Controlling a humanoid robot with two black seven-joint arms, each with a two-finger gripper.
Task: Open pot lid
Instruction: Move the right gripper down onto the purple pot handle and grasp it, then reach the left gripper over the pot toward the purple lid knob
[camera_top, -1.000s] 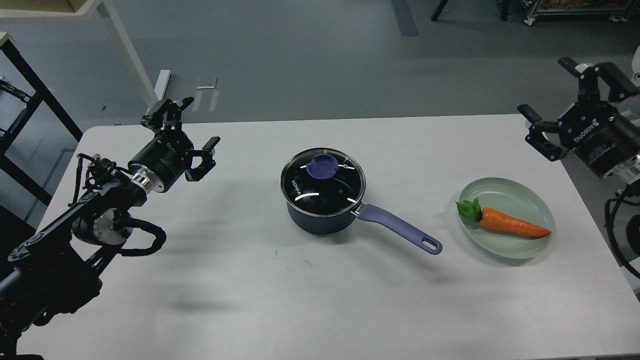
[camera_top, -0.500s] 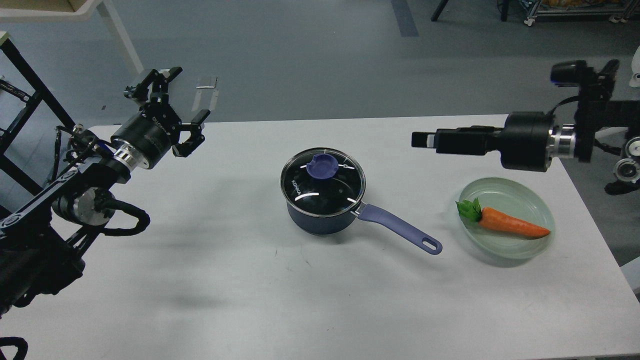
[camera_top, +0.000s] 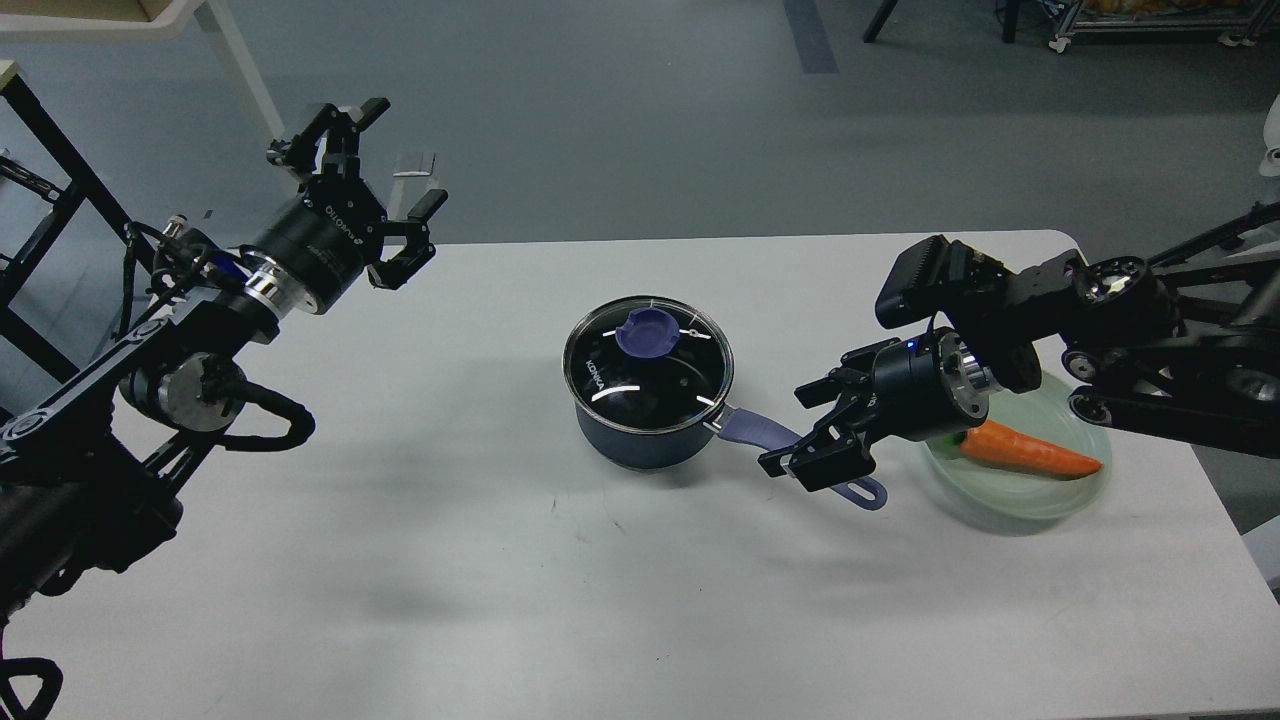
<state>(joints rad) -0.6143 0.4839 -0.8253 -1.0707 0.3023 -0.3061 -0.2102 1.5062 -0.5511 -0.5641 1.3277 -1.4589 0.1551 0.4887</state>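
Pot lid (camera_top: 647, 360) sits closed on the dark saucepan (camera_top: 645, 430), glass with a metal rim and a purple knob (camera_top: 648, 330) at its top centre. Saucepan stands mid-tabletop (camera_top: 500, 560), its purple handle (camera_top: 755, 428) running out to the right and toward the near edge.

Right end effector (camera_top: 803, 428) hangs just right of the saucepan, over the handle, hiding its middle stretch; only the handle root by the pot and the looped tip (camera_top: 868, 492) show. Fingers spread apart, released, nothing between them. Cannot tell whether the lower finger touches the handle or only overlaps it in this view. Not touching the lid.

Left end effector (camera_top: 385, 170) is well left of the saucepan and raised, past the far tabletop edge, pointing up and away. Fingers splayed wide, released, holding nothing.

Pale green plate (camera_top: 1040, 495) lies right of the saucepan, beyond the handle tip. Orange carrot (camera_top: 1025, 450) lies on it, pointed end to the right; the leafy end is hidden behind the right wrist. The right arm crosses over the far part of the plate.

Grey floor lies beyond the saucepan, past the far tabletop edge.
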